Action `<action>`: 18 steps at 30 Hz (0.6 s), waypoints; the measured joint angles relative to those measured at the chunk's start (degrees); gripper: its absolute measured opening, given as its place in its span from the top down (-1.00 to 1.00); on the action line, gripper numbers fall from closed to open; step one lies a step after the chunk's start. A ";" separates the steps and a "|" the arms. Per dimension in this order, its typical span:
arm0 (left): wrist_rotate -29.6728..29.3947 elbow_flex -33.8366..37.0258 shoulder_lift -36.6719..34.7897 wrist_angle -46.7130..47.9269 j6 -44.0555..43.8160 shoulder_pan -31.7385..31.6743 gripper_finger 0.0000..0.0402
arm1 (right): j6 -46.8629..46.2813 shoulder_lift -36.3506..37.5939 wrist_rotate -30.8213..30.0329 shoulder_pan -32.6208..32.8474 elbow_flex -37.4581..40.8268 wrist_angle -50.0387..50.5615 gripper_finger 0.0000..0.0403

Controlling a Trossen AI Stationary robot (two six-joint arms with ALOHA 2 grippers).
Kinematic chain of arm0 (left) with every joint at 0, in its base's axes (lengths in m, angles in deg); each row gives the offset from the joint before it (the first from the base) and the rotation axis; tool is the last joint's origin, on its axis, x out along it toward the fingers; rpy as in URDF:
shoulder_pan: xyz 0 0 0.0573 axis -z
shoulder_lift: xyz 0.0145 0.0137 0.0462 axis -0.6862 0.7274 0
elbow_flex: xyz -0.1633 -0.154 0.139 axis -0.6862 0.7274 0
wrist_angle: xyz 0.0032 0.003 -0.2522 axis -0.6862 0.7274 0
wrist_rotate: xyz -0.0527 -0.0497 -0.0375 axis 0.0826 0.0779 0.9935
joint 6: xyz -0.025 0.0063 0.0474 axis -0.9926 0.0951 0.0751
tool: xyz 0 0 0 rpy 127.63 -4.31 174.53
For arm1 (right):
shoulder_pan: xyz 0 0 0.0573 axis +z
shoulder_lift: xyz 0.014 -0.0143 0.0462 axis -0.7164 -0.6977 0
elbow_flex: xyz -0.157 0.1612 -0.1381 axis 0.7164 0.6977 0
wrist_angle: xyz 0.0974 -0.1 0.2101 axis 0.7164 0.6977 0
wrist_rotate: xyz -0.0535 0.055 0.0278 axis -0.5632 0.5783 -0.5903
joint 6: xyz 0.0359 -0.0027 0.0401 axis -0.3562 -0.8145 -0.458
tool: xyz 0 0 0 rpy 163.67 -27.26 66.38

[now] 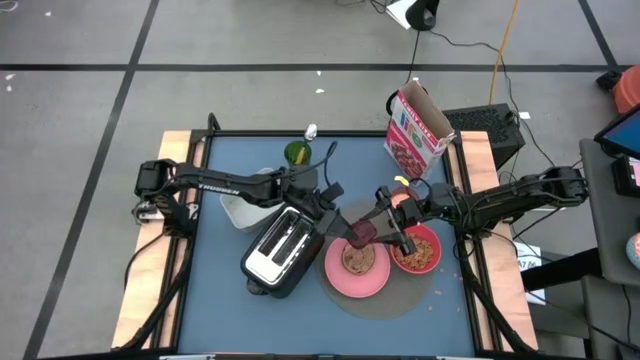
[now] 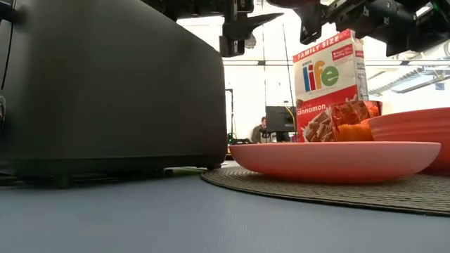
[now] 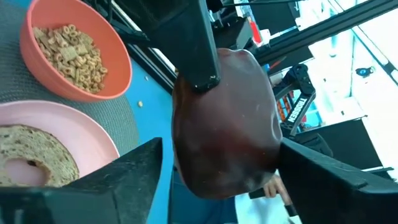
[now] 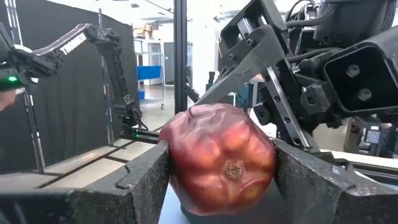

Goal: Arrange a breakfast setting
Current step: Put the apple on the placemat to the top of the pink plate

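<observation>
The dark red fruit (image 1: 361, 235) is held in the air over the far edge of the large pink plate (image 1: 340, 285). The round browned bread (image 1: 358, 260) lies on the plate. The red bowl (image 1: 416, 252) of cereal stands to the plate's right on a round mat. My right gripper (image 1: 372, 232) comes from the right and is shut on the fruit (image 4: 217, 158). My left gripper (image 1: 340, 222) comes from the left, open, with one finger on either side of the fruit (image 3: 227, 124). The small pink cup (image 1: 404, 198) stands behind the right gripper. The spoon stands in the green object at the far edge. My right gripper pinches the fruit by two opposite sides (image 4: 177, 163) between its two fingers, coming about level from the table's right. The fruit's calyx end (image 4: 234, 169) faces the wrist camera. The fruit is lifted clear above the plate. My left gripper's fingers (image 3: 134, 177) flank the fruit; I cannot tell whether they touch it.
The silver-and-black toaster (image 1: 280, 250) stands just left of the plate, under my left arm. A white container (image 1: 238, 210) is behind it, and a cereal box (image 1: 415, 130) stands at the far right. A green object (image 1: 297, 153) lies at the far edge.
</observation>
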 joint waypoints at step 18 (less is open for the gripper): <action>0.78 0.00 -1.38 -1.19 2.99 -1.95 -0.69 | -1.21 4.88 -0.38 -0.02 0.04 -3.86 -0.26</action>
